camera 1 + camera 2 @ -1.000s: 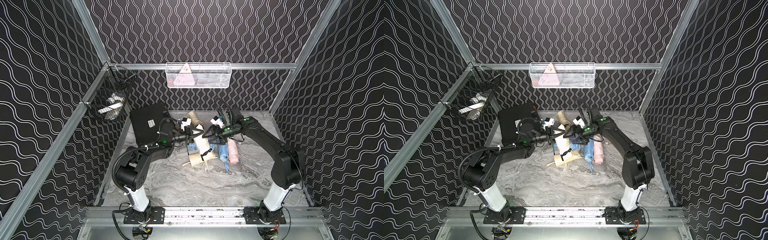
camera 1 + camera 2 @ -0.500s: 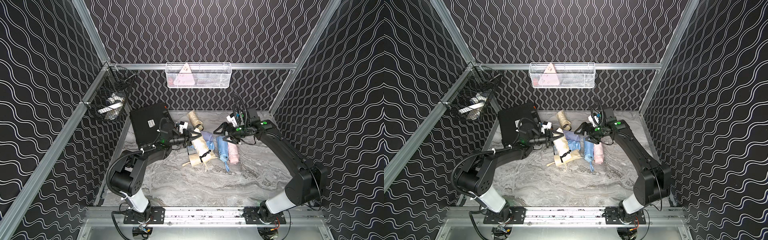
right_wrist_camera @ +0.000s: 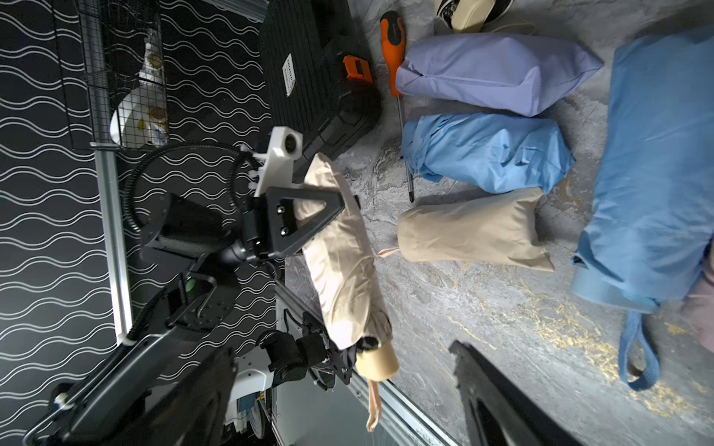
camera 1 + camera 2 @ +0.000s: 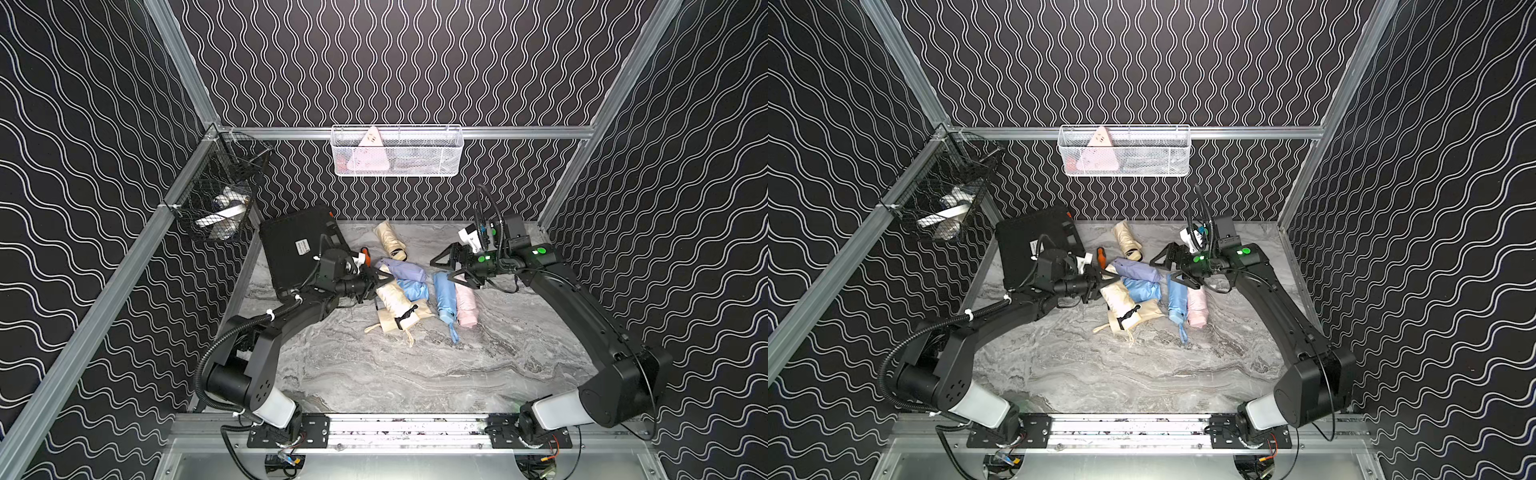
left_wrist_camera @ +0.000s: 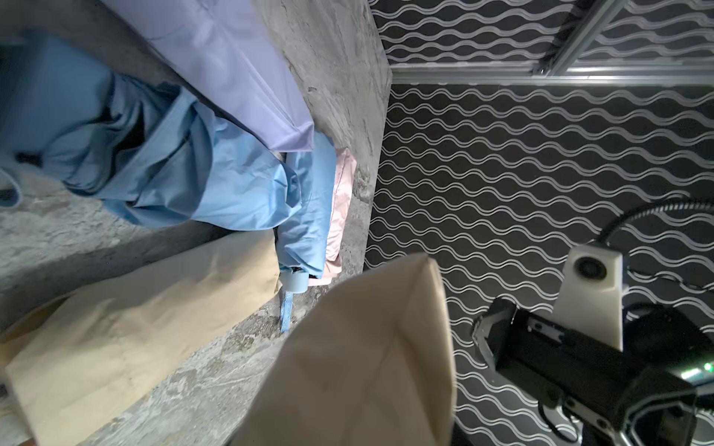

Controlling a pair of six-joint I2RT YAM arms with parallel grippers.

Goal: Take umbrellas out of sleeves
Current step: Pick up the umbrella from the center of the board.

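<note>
A: Top cams?
B: High, front, tilted down on whole table (image 4: 395, 365); near-identical pair.
A: Wrists?
B: Close, low, facing each other. L shows right arm (image 5: 587, 363) lower right; both catch blue umbrella (image 3: 653, 193).

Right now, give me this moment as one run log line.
step: cream umbrella out of cream sleeve | left gripper: shut on cream umbrella | right gripper: open, holding nothing
</note>
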